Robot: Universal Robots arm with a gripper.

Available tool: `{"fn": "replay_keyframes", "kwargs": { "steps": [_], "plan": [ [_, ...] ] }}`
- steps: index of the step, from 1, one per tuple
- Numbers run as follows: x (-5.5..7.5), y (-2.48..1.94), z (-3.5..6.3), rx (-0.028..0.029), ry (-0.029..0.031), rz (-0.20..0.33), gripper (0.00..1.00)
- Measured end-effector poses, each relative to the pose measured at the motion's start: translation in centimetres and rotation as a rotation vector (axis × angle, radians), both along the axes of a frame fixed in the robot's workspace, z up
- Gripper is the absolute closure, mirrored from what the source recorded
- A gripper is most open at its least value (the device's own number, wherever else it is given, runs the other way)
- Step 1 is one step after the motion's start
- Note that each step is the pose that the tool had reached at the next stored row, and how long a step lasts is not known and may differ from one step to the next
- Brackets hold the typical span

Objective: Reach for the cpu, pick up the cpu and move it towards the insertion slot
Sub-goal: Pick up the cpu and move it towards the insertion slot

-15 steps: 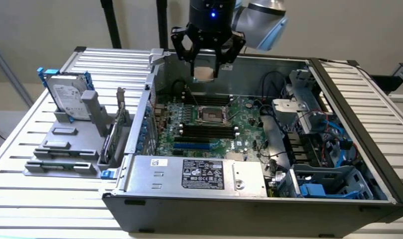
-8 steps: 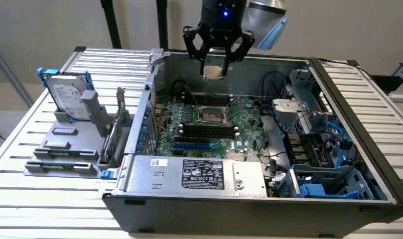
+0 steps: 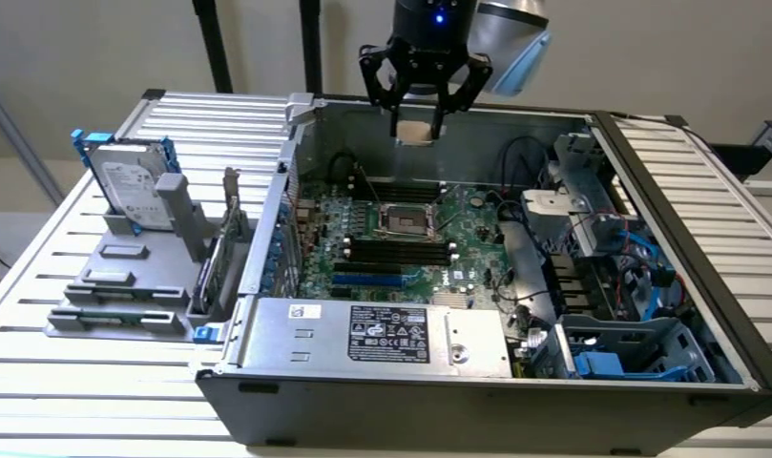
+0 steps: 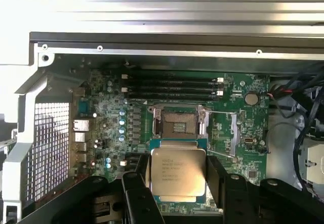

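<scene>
My gripper (image 3: 418, 132) hangs above the back of the open computer case, shut on the cpu (image 3: 416, 133), whose metal top shows between the fingers. In the wrist view the cpu (image 4: 178, 171) is a flat silver-grey square with printed text, held flat between my two black fingers (image 4: 143, 176). The insertion slot (image 3: 405, 220) is a dark square socket with a shiny metal frame on the green motherboard, below the gripper and towards the case's front. In the wrist view the insertion slot (image 4: 179, 123) lies just beyond the chip's edge.
Long black memory slots (image 3: 392, 252) and a blue card slot (image 3: 375, 281) lie on the motherboard. A silver power supply (image 3: 379, 336) fills the case's front. Cables and blue drive bays (image 3: 615, 286) crowd the exterior view's right. A hard drive (image 3: 131, 186) stands on a grey rack at the left.
</scene>
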State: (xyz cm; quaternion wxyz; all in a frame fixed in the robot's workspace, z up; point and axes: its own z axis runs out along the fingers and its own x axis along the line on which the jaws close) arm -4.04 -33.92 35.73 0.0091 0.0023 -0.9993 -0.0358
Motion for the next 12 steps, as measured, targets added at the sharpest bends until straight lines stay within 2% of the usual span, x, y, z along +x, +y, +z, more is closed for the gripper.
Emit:
{"fn": "replay_keyframes", "kwargs": {
  "steps": [3, 12],
  "plan": [
    [0.35, 0.21, -0.04, -0.0029, 0.0, 0.0, 0.46],
    [0.47, 0.23, -0.06, -0.0032, 0.0, 0.0, 0.46]
  ]
}}
